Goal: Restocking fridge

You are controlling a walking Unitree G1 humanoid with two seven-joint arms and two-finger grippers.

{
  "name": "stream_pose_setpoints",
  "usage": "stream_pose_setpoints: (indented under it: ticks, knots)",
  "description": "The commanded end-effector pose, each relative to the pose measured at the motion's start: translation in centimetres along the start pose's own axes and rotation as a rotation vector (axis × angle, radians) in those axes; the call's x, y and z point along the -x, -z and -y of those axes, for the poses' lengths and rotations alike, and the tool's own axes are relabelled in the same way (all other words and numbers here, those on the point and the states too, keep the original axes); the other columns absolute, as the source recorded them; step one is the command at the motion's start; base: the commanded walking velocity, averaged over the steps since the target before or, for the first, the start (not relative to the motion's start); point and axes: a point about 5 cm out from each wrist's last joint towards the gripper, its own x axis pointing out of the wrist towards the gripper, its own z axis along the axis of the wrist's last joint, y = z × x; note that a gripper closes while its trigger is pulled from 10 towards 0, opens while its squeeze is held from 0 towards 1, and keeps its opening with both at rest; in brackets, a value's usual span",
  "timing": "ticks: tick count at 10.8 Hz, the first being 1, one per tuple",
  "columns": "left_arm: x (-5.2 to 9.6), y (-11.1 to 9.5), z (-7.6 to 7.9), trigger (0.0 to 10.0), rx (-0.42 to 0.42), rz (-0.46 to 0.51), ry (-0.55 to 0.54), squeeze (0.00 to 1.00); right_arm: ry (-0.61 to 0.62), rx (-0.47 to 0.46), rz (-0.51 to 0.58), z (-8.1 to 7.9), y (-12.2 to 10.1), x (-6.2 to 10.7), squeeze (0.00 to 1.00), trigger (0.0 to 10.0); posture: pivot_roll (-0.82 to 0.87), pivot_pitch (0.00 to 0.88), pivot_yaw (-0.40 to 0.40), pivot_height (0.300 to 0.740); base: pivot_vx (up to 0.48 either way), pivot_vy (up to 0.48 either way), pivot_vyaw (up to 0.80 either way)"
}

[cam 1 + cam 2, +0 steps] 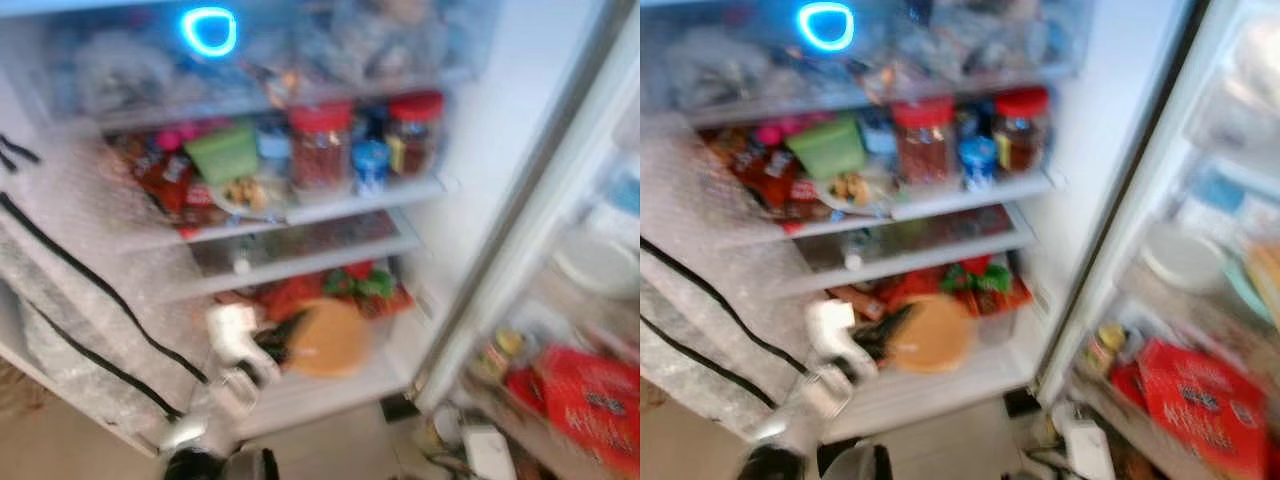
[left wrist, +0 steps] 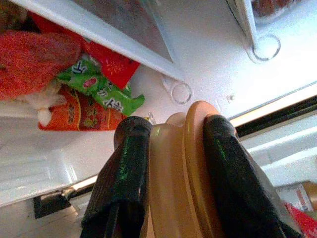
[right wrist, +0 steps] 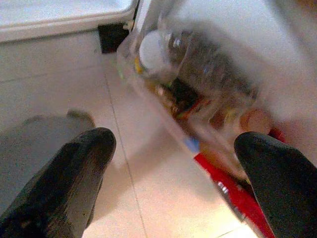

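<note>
The fridge stands open, its lower shelf [image 1: 330,385] in front of me. My left gripper [image 1: 285,345] is shut on a round tan disc-shaped thing [image 1: 332,338], held on edge just above that shelf. In the left wrist view the two black fingers [image 2: 126,163] clamp both faces of the tan thing [image 2: 173,168], my left gripper [image 2: 176,131] pointing into the fridge. Red and green packets [image 2: 94,91] lie behind it. My right gripper [image 3: 176,144] is open, low over the tiled floor beside the door's bottom rack.
The middle shelf holds red-lidded jars [image 1: 320,145], a green tub [image 1: 222,152] and a blue-lidded jar [image 1: 370,165]. A silvery bubble-textured sheet [image 1: 70,290] covers the left. The open door [image 1: 520,250] at right carries a red packet [image 1: 590,395] and bottles [image 3: 198,64]. The eye views are blurred.
</note>
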Motion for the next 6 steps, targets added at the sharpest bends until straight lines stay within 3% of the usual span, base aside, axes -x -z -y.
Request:
stream_pose_setpoints:
  ticks: [1, 6]
  knots:
    - [0.79, -0.82, -1.04, 10.0, -0.008, 0.015, -0.034, 0.00, -0.014, -0.008, 0.028, -0.64, -1.02, -0.11, 0.00, 10.0, -0.02, 0.032, 0.006, 0.651, 0.247, 0.000, 0.00]
    - [0.60, -0.79, -0.90, 10.0, -0.004, 0.018, -0.029, 0.00, -0.014, -0.008, 0.028, -0.58, -1.01, -0.12, 0.00, 10.0, -0.02, 0.035, 0.005, 0.651, 0.253, 0.000, 0.00]
